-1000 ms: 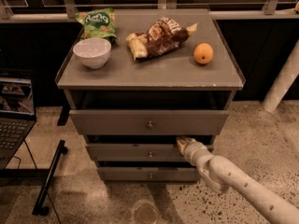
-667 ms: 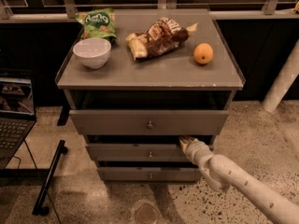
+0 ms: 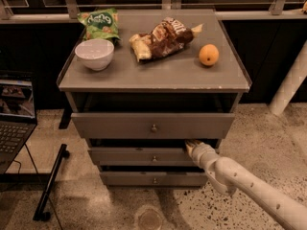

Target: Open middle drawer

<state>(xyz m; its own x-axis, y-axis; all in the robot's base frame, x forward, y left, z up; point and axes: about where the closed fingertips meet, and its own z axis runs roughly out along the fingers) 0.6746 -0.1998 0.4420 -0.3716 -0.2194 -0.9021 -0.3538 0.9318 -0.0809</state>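
The grey cabinet [image 3: 153, 80] has three drawers. The middle drawer [image 3: 129, 156] is the second one, a flat grey front with a small round knob [image 3: 154, 158] at its centre. Its front stands a little out from the cabinet, with a dark gap above it. My gripper [image 3: 191, 146] is at the top right corner of this drawer front, right of the knob, reaching into that gap at the drawer's upper edge. My pale arm [image 3: 249, 188] comes in from the lower right.
The top drawer [image 3: 153, 125] and the bottom drawer [image 3: 153, 178] each have a knob. On the cabinet top lie a white bowl [image 3: 94, 53], a green chip bag [image 3: 99, 23], a brown snack bag [image 3: 163, 36] and an orange [image 3: 208, 54]. A laptop [image 3: 14, 114] and a black stand [image 3: 50, 181] are at left.
My gripper has edged very slightly to the right along the middle drawer's top edge. The drawer front looks unmoved.
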